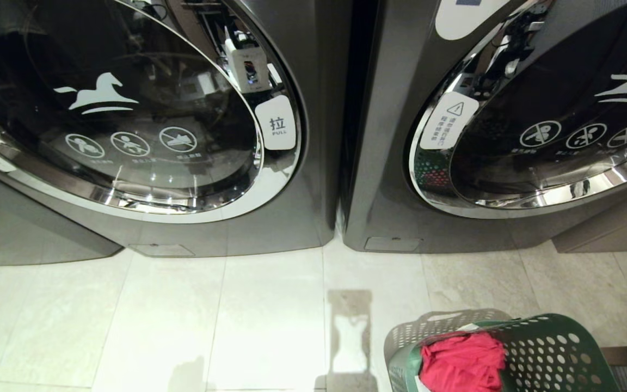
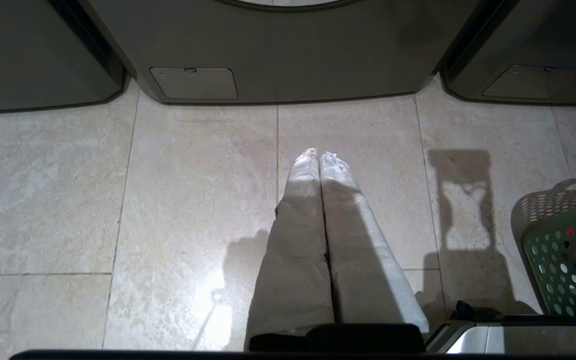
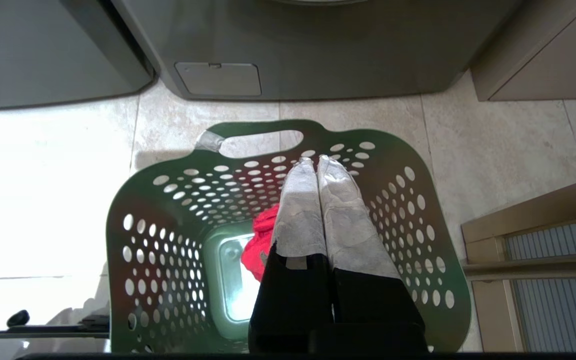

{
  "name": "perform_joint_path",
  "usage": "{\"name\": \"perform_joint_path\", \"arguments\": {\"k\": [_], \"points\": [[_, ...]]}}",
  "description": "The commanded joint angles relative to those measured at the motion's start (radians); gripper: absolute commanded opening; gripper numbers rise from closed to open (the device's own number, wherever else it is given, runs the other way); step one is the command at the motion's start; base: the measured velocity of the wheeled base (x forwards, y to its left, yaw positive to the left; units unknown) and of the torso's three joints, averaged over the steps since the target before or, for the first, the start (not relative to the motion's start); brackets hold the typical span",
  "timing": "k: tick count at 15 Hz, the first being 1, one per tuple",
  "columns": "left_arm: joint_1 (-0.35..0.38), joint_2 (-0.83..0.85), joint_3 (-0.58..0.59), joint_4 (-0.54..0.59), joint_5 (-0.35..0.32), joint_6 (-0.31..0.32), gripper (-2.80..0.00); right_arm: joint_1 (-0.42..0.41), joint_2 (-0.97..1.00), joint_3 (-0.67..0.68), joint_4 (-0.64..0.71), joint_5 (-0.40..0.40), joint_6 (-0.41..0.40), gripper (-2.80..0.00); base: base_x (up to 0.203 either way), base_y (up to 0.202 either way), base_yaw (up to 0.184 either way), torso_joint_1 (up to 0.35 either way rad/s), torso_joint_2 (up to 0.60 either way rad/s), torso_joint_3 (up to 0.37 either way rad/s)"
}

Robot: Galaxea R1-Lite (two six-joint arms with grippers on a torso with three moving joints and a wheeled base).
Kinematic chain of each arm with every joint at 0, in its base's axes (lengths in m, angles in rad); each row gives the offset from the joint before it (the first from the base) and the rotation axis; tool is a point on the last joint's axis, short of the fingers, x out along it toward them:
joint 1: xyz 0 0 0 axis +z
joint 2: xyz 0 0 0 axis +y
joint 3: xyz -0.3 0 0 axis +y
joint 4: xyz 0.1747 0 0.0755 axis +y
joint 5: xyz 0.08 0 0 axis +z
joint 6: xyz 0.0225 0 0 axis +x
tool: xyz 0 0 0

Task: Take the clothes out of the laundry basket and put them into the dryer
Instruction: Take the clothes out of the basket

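Two grey front-loading machines stand side by side on a pale tiled floor (image 1: 226,326), each with a large round glass door. The left machine's door (image 1: 112,103) carries a white pull tab (image 1: 276,123) at its right edge, and the right machine's door (image 1: 553,109) has a white warning sticker (image 1: 448,121) on its left rim. Both doors are closed. The laundry basket (image 1: 553,348), dark green with round holes in its walls, sits on the floor at the near right, in front of the right machine and well apart from it. The clothes (image 1: 463,363), a bright red bundle, lie inside the basket against its left side. Neither arm shows in the head view. The left gripper (image 2: 319,156) hangs over bare tiles to the left of the basket, its two cloth-covered fingers (image 2: 303,200) pressed together with nothing between them. The right gripper (image 3: 316,161) hangs directly above the basket, its wrapped fingers (image 3: 300,210) likewise clenched tight and empty, with the red fabric visible below them and the basket's handle slot (image 3: 260,143) on the side nearest the machine.
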Motion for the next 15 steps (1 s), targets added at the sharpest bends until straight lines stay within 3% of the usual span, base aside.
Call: {"name": "perform_joint_path", "arguments": {"k": [1,15], "points": [[-0.001,0.000,0.000,0.000,0.000,-0.002,-2.80,0.000,-0.002,0.000,0.000,0.000,-0.001,-2.80,0.000,0.000,0.000,0.002,0.01,-0.188],[0.001,0.000,0.000,0.000,0.000,-0.001,-2.80,0.000,-0.002,0.000,0.000,0.000,-0.001,-2.80,0.000,0.000,0.000,0.003,0.00,-0.184]]}}
